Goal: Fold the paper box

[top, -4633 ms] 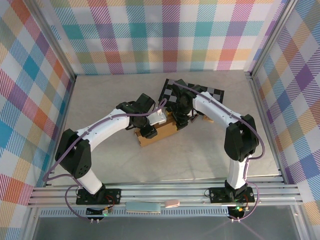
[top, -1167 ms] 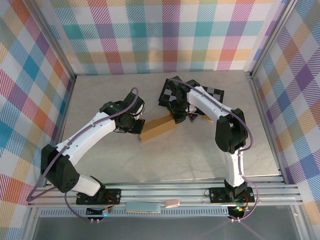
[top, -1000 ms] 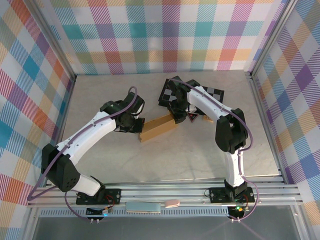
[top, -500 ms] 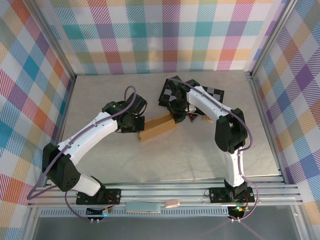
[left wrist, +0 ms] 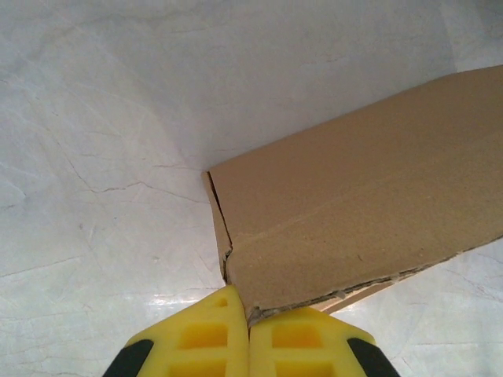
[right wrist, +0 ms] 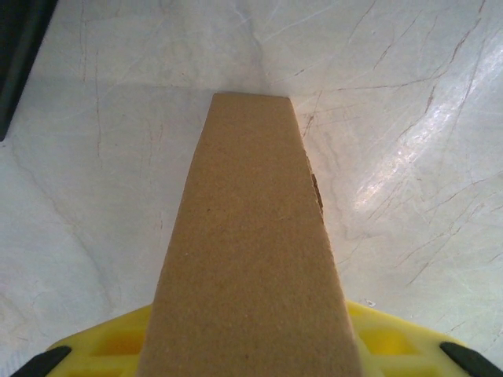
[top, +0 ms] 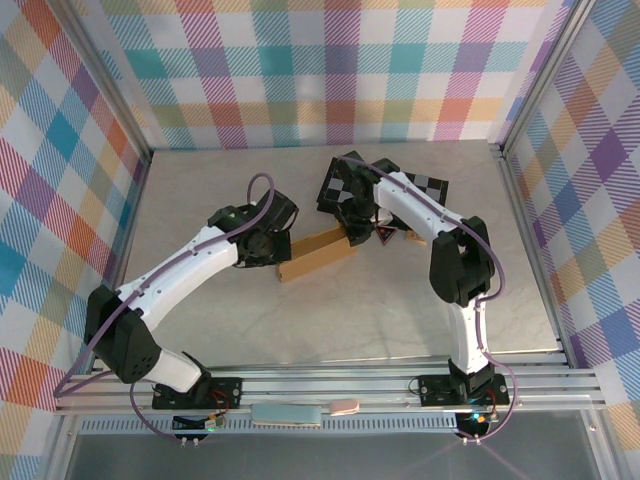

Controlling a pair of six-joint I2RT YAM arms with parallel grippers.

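Observation:
The paper box is a slim, open brown cardboard box lying slantwise in the middle of the table. My left gripper is at its left end, shut. In the left wrist view the yellow fingertips press together right against the paper box's near corner, where the edge is frayed. My right gripper is at the right end. In the right wrist view the paper box runs away from the camera between the yellow fingers, and my right gripper is shut on it.
A black-and-grey checkered board lies behind the box under the right arm, its dark edge at the top left of the right wrist view. Metal frame rails and plaid walls ring the pale marble table.
My left arm has risen and moved a little left, and now its shut fingertips meet the box's left end. The right arm and the box have stayed put.

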